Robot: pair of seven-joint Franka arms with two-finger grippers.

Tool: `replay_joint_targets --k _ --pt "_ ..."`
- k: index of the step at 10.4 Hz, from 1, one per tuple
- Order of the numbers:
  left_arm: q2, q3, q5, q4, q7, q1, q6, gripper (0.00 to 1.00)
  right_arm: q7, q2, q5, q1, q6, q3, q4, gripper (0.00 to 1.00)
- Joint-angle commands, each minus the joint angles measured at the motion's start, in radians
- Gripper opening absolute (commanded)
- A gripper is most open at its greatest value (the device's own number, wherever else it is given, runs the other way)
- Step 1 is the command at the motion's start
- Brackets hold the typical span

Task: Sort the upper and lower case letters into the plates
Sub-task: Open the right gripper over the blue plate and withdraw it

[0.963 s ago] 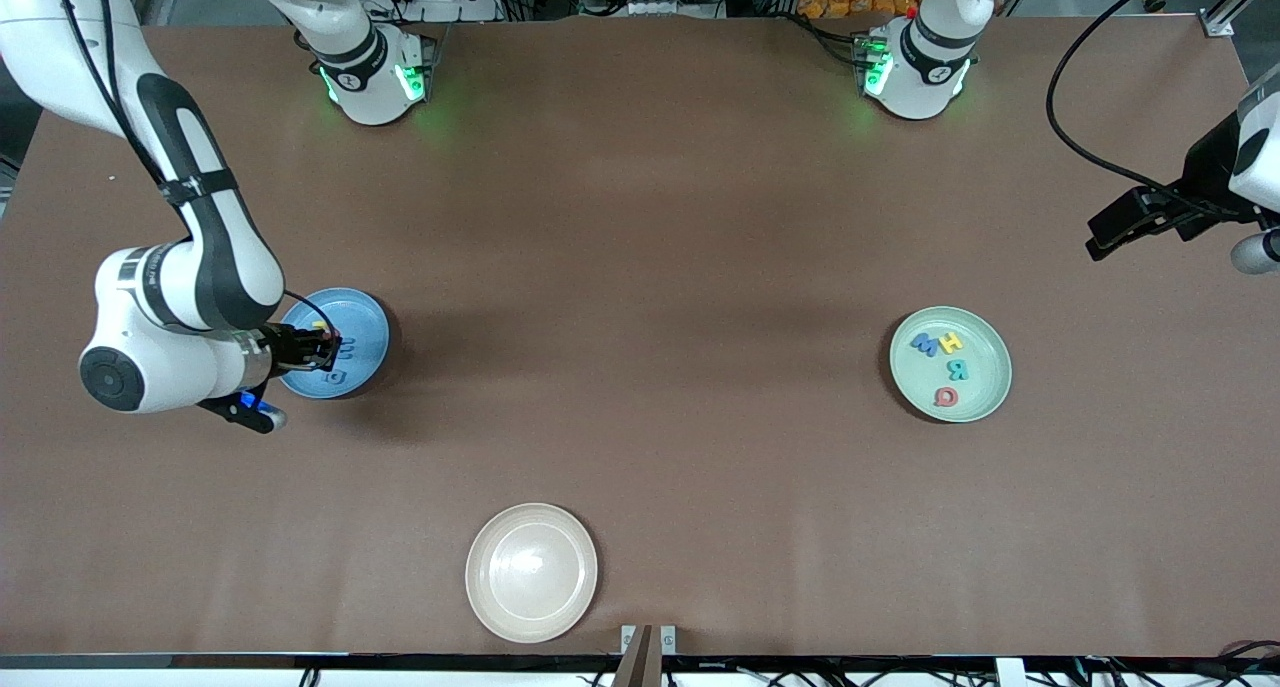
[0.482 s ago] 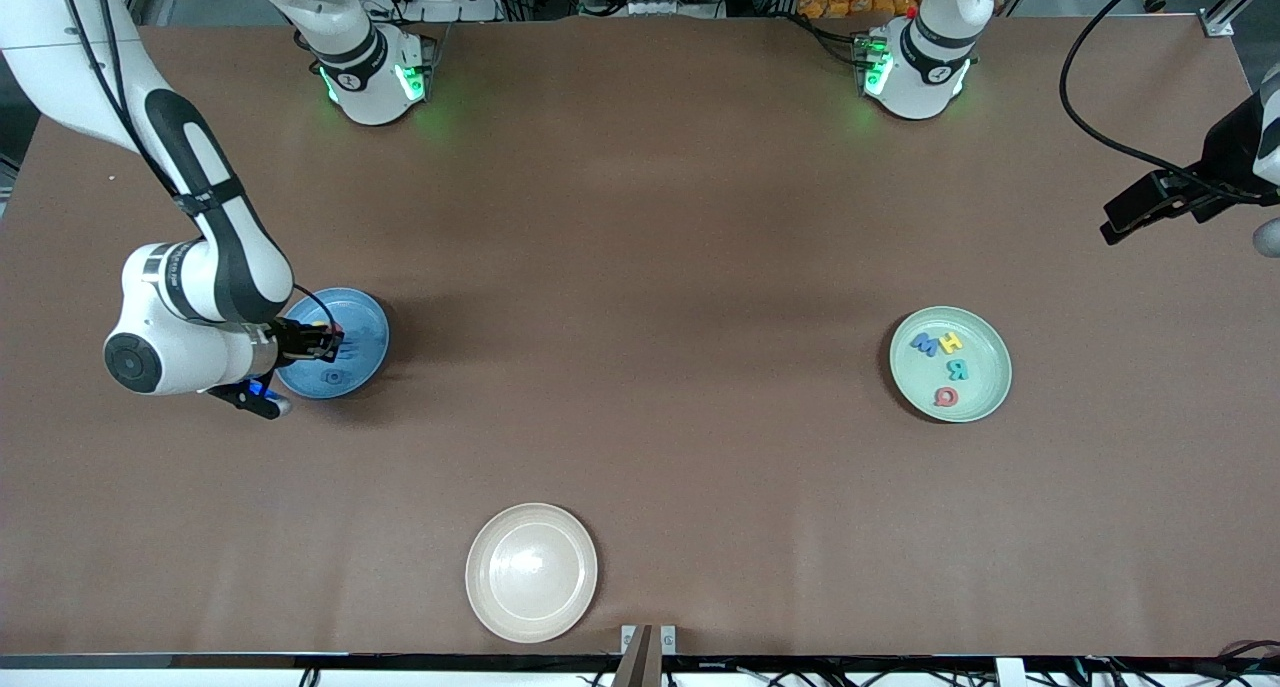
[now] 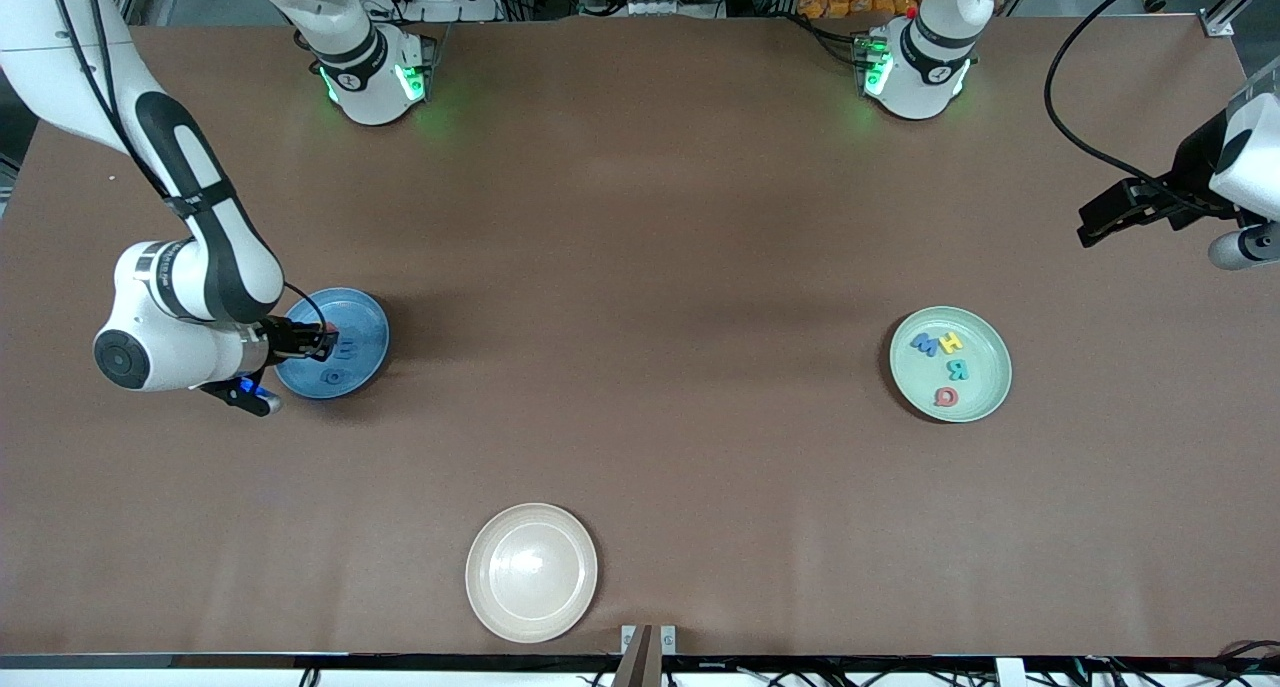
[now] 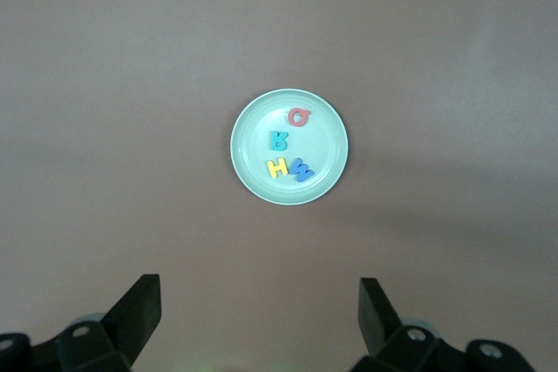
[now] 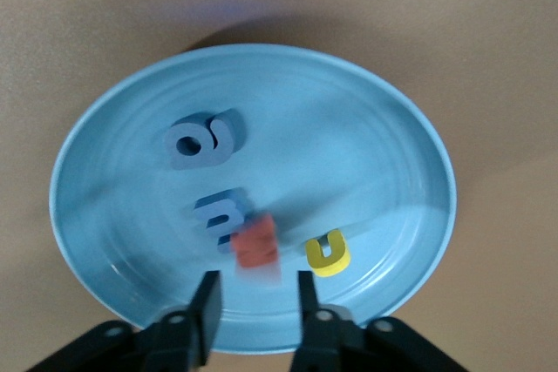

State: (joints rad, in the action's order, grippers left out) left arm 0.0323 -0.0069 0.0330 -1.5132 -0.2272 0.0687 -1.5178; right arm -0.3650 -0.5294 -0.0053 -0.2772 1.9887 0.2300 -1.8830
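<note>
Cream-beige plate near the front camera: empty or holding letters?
Empty: the cream-beige plate shows only bare surface, with no toy letters in it.

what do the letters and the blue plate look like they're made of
The letters look like soft foam: thick flat cut-outs with matte faces and no shine. That is a guess from their look. The blue plate seems to be smooth plastic or melamine, with a soft sheen and faint concentric rings; glazed ceramic cannot be ruled out.
</note>
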Motion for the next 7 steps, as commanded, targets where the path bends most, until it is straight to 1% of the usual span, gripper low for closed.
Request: replay_joint_targets --k 1,2,3,4,7 --pt "-0.017 -0.004 0.012 0.004 0.034 -0.010 0.025 1.00 -0.001 0.035 -0.004 -0.031 -0.031 0.023 0.022 1.00" --pt "-0.012 -0.004 0.012 0.004 0.038 -0.010 0.025 1.00 -0.006 0.037 -0.004 -0.030 -0.126 0.023 0.101 1.00" --pt "-0.009 -0.005 0.012 0.004 0.040 -0.010 0.025 1.00 -0.003 0.034 -0.005 -0.027 -0.242 0.023 0.210 1.00" --pt "-0.003 -0.001 0.010 0.007 0.043 -0.010 0.024 1.00 -0.003 0.034 -0.007 -0.025 -0.321 0.023 0.296 1.00" --pt "0.002 0.001 -0.062 0.008 0.042 -0.040 0.021 1.00 0.005 0.055 -0.005 -0.016 -0.474 0.034 0.534 1.00"
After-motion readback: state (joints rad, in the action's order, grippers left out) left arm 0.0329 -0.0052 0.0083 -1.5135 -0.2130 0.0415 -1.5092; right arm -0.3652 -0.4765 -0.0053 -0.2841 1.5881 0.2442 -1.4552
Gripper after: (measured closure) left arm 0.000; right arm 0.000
